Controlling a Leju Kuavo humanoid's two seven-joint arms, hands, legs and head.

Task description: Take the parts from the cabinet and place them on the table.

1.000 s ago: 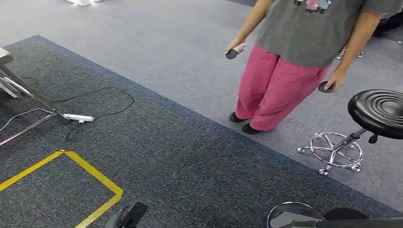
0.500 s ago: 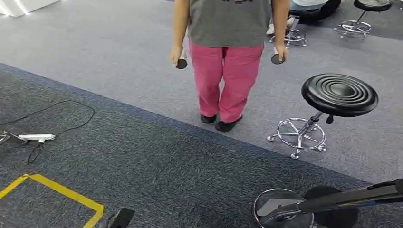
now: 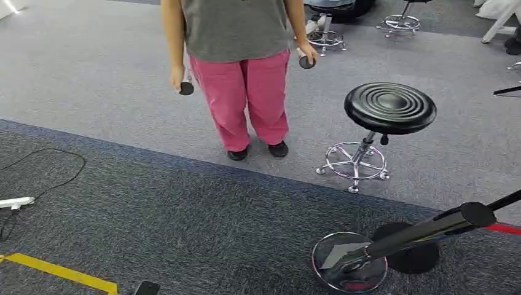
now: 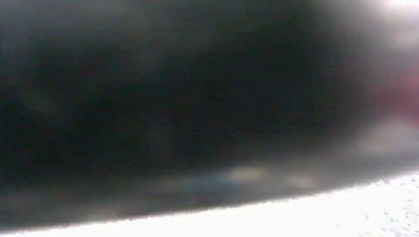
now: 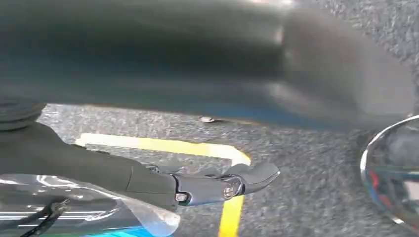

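Observation:
In the right wrist view my right hand (image 5: 197,185) reaches out over grey carpet beside a clear plastic bag (image 5: 99,207) with something teal inside; the contents are too blurred to name. The dark tip of my left hand (image 3: 146,287) pokes in at the bottom edge of the head view, with too little of it visible to tell how its fingers lie. The left wrist view is a dark blur. No cabinet or table is in sight.
A person in pink trousers (image 3: 242,98) stands ahead with a controller in each hand. To the right is a black stool (image 3: 389,107) on a chrome base. A dark barrier post (image 3: 430,228) on a chrome foot (image 3: 349,261) is close at my right. Yellow floor tape (image 3: 61,273) and a cable (image 3: 55,178) lie left.
The camera has swung to the right. The person, the stool and the yellow tape have slid left in the picture, and the barrier post has come further into view.

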